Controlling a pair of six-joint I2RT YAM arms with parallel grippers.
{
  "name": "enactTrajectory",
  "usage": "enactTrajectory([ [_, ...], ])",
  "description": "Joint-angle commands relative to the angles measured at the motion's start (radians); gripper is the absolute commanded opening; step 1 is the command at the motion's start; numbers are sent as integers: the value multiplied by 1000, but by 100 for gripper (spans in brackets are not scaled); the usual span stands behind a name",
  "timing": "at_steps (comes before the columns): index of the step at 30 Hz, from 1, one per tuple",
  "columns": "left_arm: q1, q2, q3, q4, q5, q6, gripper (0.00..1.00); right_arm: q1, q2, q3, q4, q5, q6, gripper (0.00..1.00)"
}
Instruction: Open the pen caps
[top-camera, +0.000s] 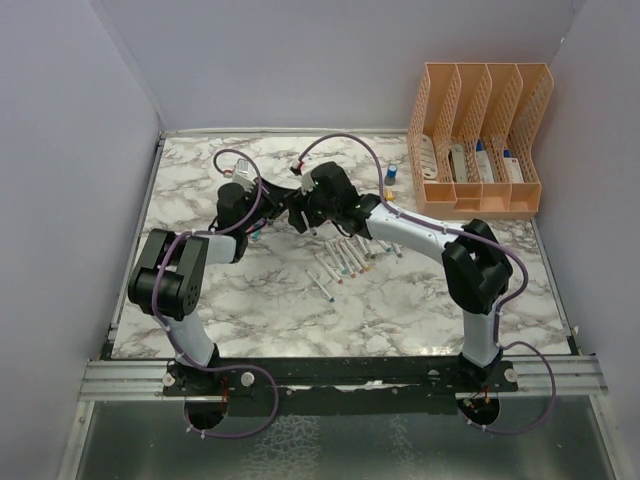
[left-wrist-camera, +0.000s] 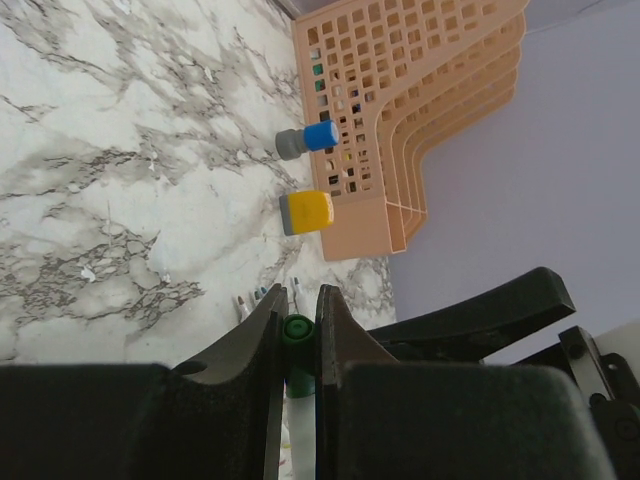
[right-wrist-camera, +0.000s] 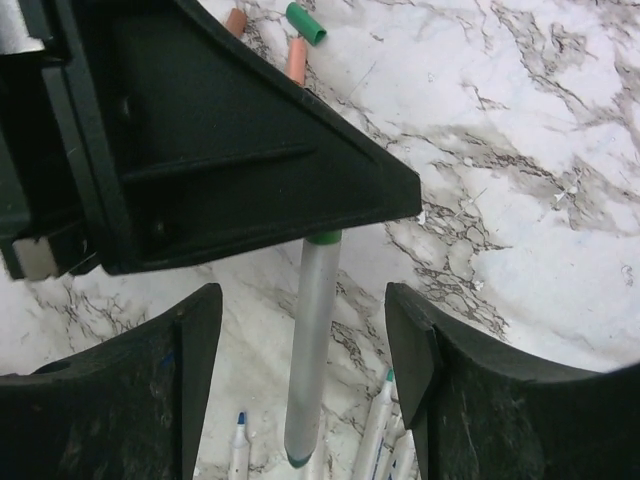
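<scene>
While the left gripper (left-wrist-camera: 298, 300) is clamping a green cap (left-wrist-camera: 298, 335), the right gripper (right-wrist-camera: 303, 300) is standing open.
The cap is sitting on a thin white pen (right-wrist-camera: 308, 380) over the marble table (right-wrist-camera: 520, 150) — its long axis is running through the gap between the right fingers (right-wrist-camera: 440, 400), touching neither, its green-tipped end pointing away from the left gripper. A loose green cap (right-wrist-camera: 305, 22) and a pink cap (right-wrist-camera: 295, 62) are lying nearby.

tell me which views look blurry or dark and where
top external: even soft light, thin white marker pens tiny; left wrist: black jaws by the lens dark and soft, yellow plastic block sharp; right wrist: marble tabletop crisp, own jaws blurred, bottom right corner vignetted
</scene>
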Motion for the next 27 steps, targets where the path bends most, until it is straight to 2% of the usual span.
enactTrajectory([
  [1,-20,-56,-9,14,-20,20,0,4,33,48,-32,31,9,63],
  [7,-41,-85,-10,1,-28,26,0,4,44,61,-37,40,10,51],
  [12,-54,-95,-10,-20,-37,34,0,4,46,68,-30,47,10,34],
  [19,-70,-107,-1,-73,-56,64,0,4,44,79,-38,65,4,18],
  [23,-78,-104,8,-95,-67,77,0,4,36,75,-40,75,-1,2],
  [27,-79,-103,13,-125,-110,96,0,4,18,51,-43,72,3,1],
])
